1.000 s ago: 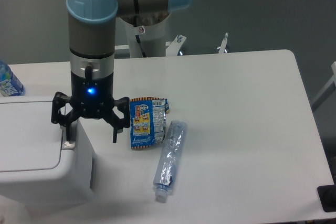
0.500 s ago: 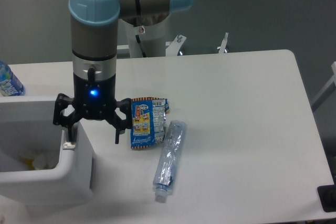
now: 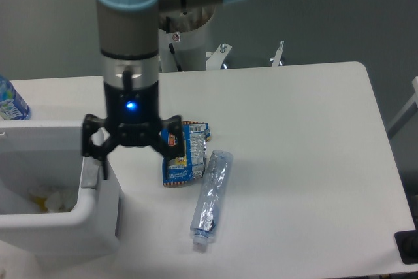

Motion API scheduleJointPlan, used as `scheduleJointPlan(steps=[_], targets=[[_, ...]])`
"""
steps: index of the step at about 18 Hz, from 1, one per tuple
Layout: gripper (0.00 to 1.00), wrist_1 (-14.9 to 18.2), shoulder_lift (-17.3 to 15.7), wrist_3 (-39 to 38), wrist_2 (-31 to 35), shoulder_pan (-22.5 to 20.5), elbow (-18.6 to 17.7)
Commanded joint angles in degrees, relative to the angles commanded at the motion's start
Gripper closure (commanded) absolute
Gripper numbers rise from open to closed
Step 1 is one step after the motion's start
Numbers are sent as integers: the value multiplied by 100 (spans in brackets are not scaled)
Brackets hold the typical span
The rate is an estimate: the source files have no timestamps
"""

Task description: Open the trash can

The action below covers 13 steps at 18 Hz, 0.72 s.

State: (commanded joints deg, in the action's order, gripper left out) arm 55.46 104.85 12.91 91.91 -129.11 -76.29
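The white trash can (image 3: 72, 219) stands at the left edge of the table. Its lid (image 3: 39, 136) is open and the inside shows, with some yellowish and white rubbish (image 3: 49, 197) in it. The grey latch strip (image 3: 87, 179) sits on its right rim. My gripper (image 3: 140, 165) hangs open and empty just above the can's right rim; its left finger is over the latch strip and its right finger is over the table.
A blue snack wrapper (image 3: 191, 155) and a crushed clear plastic bottle (image 3: 209, 197) lie on the table right of the gripper. A blue-labelled bottle (image 3: 9, 102) stands at the far left edge. A black object (image 3: 407, 246) sits at the lower right corner.
The trash can's lid was flat and shut one second ago and now stands open. The gripper has moved a little to the right and up, still open.
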Motion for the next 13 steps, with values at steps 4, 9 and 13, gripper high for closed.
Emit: scheduleJointPlan(steps=[4, 9, 13], targets=[[0, 149, -18, 841, 784, -281, -52], [0, 914, -167, 2232, 926, -580, -140], [0, 914, -255, 2742, 917, -853, -299]])
